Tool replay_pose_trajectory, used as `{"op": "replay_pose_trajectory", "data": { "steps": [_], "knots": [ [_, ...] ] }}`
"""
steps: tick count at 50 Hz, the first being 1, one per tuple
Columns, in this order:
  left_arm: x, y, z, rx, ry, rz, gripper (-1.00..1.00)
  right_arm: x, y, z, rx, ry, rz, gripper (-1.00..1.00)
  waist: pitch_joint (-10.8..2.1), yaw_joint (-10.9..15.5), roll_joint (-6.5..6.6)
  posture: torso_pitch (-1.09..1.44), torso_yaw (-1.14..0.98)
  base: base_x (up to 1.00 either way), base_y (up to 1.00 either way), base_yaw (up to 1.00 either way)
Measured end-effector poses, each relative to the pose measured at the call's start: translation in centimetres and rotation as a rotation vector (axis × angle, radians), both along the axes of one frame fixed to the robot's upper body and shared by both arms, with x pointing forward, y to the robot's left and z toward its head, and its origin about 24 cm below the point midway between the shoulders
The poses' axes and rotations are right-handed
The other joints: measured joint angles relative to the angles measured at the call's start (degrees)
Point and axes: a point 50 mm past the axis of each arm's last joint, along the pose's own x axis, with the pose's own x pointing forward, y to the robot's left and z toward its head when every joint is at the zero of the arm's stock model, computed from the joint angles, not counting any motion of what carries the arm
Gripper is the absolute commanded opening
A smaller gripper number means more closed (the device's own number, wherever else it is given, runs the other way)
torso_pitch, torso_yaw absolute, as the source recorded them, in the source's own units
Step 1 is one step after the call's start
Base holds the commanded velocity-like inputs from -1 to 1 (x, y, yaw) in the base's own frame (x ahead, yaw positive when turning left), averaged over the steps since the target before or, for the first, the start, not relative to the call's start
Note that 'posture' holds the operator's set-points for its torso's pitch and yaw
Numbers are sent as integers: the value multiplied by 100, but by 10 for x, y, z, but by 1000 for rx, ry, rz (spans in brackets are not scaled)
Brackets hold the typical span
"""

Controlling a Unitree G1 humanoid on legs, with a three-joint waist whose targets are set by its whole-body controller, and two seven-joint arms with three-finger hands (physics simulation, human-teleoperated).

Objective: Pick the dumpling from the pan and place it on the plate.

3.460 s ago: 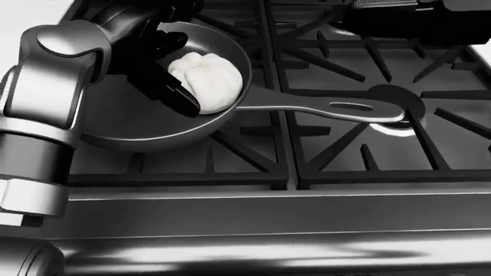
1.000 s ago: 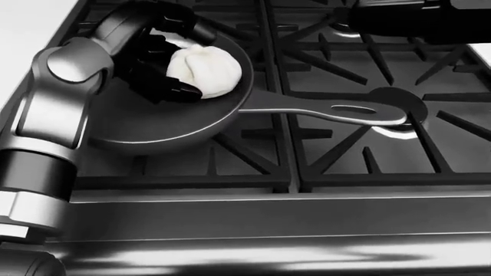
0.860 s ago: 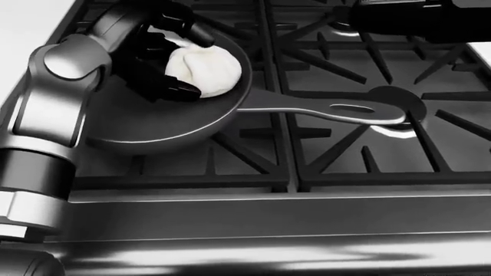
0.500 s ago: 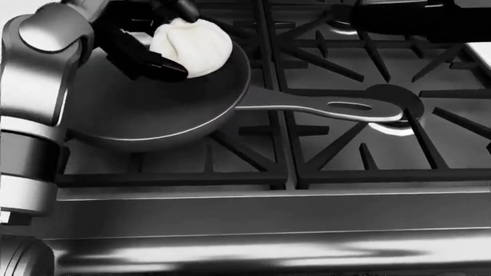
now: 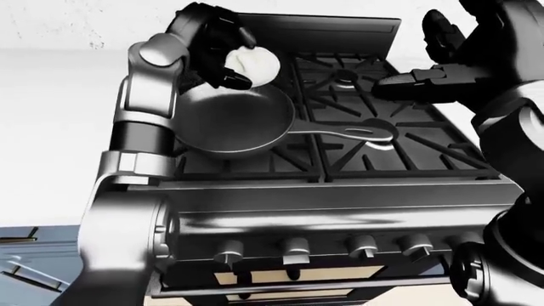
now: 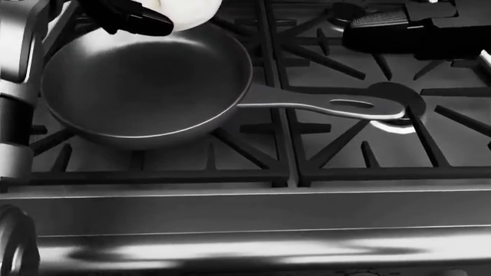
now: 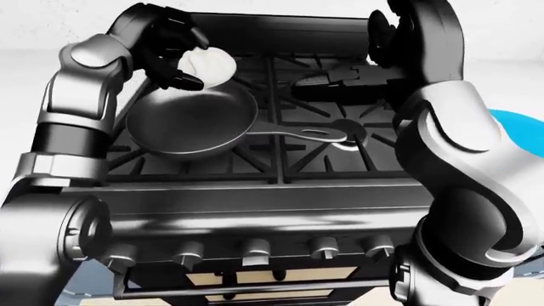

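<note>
The dumpling (image 5: 252,63) has left the pan (image 5: 234,123) — the left hand (image 5: 214,38) fingers are closed round it, raised at the pan's 12 o'clock; right hand (image 5: 442,76) hovers with fingers extended, empty. Carrying to the plate comes next.

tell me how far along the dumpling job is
Done: the pan is empty. In hand: the left robot hand holds the dumpling lifted above the pan's far rim. Left: carrying it to the plate, a blue edge at the right-eye view's right, and releasing it. The right robot hand hovers open over the stove.
</note>
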Motion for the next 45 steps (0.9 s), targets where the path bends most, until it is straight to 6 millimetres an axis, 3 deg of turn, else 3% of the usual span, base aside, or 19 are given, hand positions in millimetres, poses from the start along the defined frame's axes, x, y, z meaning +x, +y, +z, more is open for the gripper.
{"op": "replay_pose_trajectory", "data": {
  "steps": [8,10,13,16,28,31,33,37,42,45],
  "knots": [
    [2,9,-7,-12,26,38,-57,-1,4,0,-11,8,24,100,-101,33,175,0,0,0,-18,0],
    [1,6,-3,-11,13,31,-58,-2,3,1,-11,-3,19,100,-110,-5,105,0,0,0,-18,0],
    [-1,1,8,-12,-30,10,-61,-3,0,4,-6,-19,3,100,-133,-57,-189,0,0,0,-13,0],
    [0,-7,1,-7,-18,-18,-60,-1,-5,0,2,1,-20,100,-110,-105,-157,0,0,0,-11,0],
    [0,-1,0,-16,-5,3,-60,-1,-3,0,-3,7,-9,100,-59,1,290,0,0,0,-11,0],
    [0,0,-1,-18,-2,6,-60,-1,-1,1,-7,-2,-4,100,-81,-5,514,0,0,0,-11,0],
    [0,5,-2,-23,1,19,-60,-1,2,0,-9,-1,12,100,-76,51,439,0,0,0,-11,0],
    [2,11,-8,-27,28,47,-59,0,5,-4,-19,22,34,100,-128,11,442,0,0,0,-11,0],
    [0,7,1,-26,-5,32,-60,-3,3,2,-12,-10,22,100,-98,-15,171,0,0,0,-11,0],
    [0,7,3,-28,-13,33,-59,-4,3,3,-14,-16,25,100,-109,17,-82,0,0,0,-11,0]
  ]
}}
